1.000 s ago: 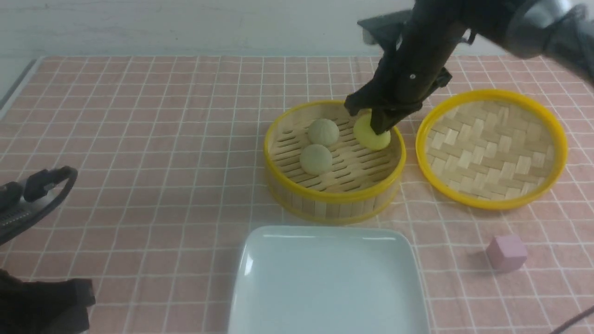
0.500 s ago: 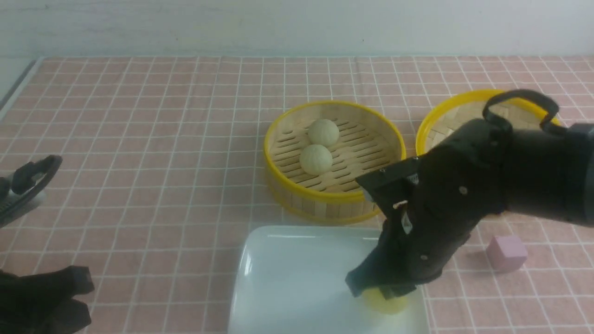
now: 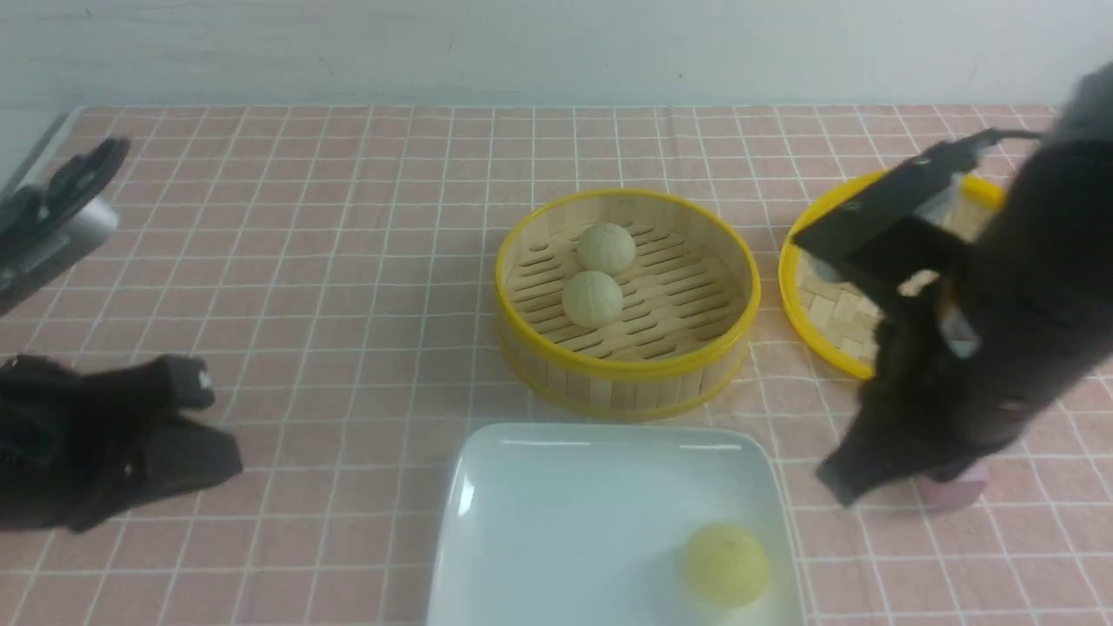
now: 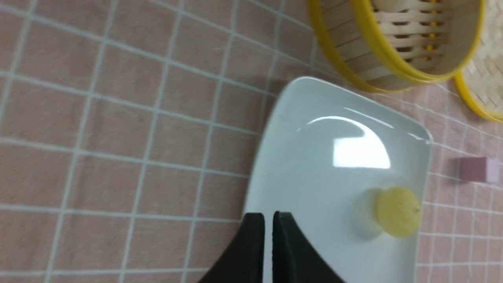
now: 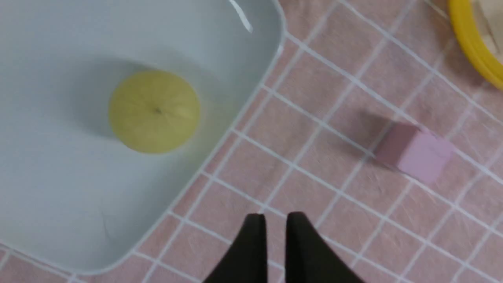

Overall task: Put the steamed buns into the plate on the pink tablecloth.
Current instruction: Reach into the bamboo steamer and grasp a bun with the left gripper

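Note:
The yellow-green steamed bun lies in the middle of the right side of the white square plate on the pink tablecloth. It also shows in the left wrist view and the right wrist view. Two pale buns sit in the bamboo steamer. My right gripper is shut and empty, above the cloth just right of the plate. My left gripper is shut and empty, left of the plate.
The woven bamboo lid lies right of the steamer, partly hidden by my right arm. A small pink cube sits on the cloth under my right arm. The cloth's far edge meets a white wall.
My right gripper carried the yellow-green bun from the steamer to the plate, let it go and pulled away to the right. My left arm moved up and in toward the plate.

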Tool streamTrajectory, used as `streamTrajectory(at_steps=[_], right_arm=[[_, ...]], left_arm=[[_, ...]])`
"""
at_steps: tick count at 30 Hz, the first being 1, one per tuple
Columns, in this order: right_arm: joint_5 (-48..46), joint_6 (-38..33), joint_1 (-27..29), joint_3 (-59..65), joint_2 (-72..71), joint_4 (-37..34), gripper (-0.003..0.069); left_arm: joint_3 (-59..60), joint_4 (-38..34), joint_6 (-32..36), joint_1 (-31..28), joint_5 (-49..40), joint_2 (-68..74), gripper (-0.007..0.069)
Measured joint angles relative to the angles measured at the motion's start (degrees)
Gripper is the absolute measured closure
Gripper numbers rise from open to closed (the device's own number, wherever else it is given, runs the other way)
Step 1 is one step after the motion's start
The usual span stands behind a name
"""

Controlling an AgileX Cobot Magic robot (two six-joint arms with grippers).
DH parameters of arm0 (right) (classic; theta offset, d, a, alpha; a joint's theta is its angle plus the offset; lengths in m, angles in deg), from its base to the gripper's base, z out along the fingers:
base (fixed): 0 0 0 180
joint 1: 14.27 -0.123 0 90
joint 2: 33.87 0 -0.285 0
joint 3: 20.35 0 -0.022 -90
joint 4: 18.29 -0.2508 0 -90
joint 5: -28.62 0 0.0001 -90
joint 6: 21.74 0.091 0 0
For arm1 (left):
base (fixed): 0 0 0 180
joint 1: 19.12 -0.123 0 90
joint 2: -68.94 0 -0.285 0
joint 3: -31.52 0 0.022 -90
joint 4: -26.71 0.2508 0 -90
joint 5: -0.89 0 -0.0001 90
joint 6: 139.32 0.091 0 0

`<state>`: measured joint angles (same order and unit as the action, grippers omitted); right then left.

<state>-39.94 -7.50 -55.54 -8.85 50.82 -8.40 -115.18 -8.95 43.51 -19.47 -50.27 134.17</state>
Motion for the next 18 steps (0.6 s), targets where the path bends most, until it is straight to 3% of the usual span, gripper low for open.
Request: streamTrajectory(at_steps=[6, 8, 13, 14, 18], right_arm=[[2.85, 3.40, 0.00, 12.11, -14.82, 1.31, 0.0671], [6.51, 3.67, 0.00, 17.05, -19.59, 1.98, 0.0671], [8.08, 6.03, 0.00, 20.88, -22.53, 2.14, 0.0670], [8.14, 7.15, 0.00, 20.95, -22.53, 2.29, 0.0668], [8.45, 9.01, 0.00, 20.95, -22.53, 2.86, 0.0666]], left_arm=[[-12.70, -4.59, 5.08, 1.55, -6.58, 13.54, 0.0592], [-18.89, -3.16, 3.33, 6.04, -5.90, 21.03, 0.0575], [-30.96, 4.81, -4.18, 16.31, -3.11, 33.86, 0.0469], [-35.99, 8.67, -7.07, 20.04, -2.36, 39.32, 0.0405], [-47.29, 16.88, -11.21, 25.27, -1.96, 49.08, 0.0285]])
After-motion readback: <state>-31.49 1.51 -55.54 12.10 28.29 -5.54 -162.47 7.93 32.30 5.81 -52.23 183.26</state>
